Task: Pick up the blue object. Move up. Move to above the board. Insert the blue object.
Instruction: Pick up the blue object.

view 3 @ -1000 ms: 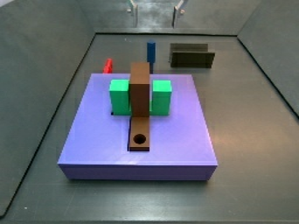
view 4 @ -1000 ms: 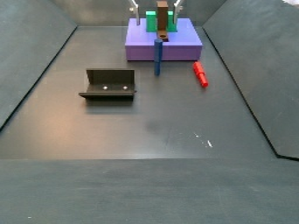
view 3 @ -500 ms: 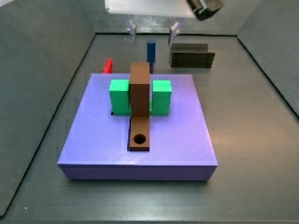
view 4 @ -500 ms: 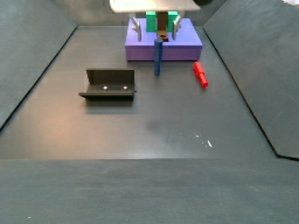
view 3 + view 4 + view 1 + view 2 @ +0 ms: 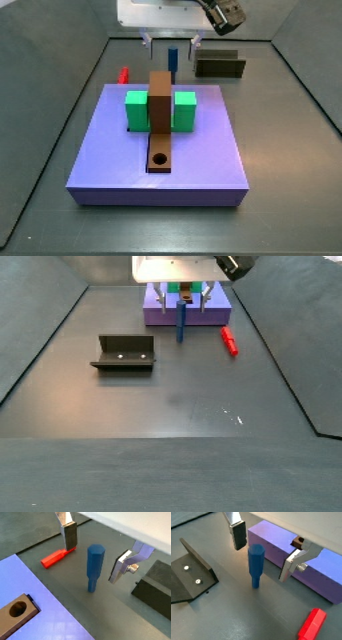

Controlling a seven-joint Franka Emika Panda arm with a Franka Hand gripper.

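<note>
The blue object [image 5: 94, 566] is a slim blue peg standing upright on the dark floor beside the board; it shows in both wrist views [image 5: 256, 564] and both side views [image 5: 173, 56] [image 5: 182, 322]. My gripper [image 5: 94, 558] is open, lowered over the peg, with a finger [image 5: 69, 538] on each side and gaps to both; it also shows here [image 5: 262, 554] [image 5: 171, 42] [image 5: 181, 294]. The board [image 5: 201, 160] is a lavender slab bearing a brown strip with a round hole [image 5: 160, 158] and two green blocks [image 5: 138, 110].
A small red peg [image 5: 55, 557] [image 5: 230, 340] lies on the floor near the board. A dark fixture [image 5: 123, 353] [image 5: 189, 576] stands a little beyond the blue peg. Grey walls enclose the floor.
My gripper has come down from above and now straddles the blue peg, jaws still open. The peg and the board have not moved.
</note>
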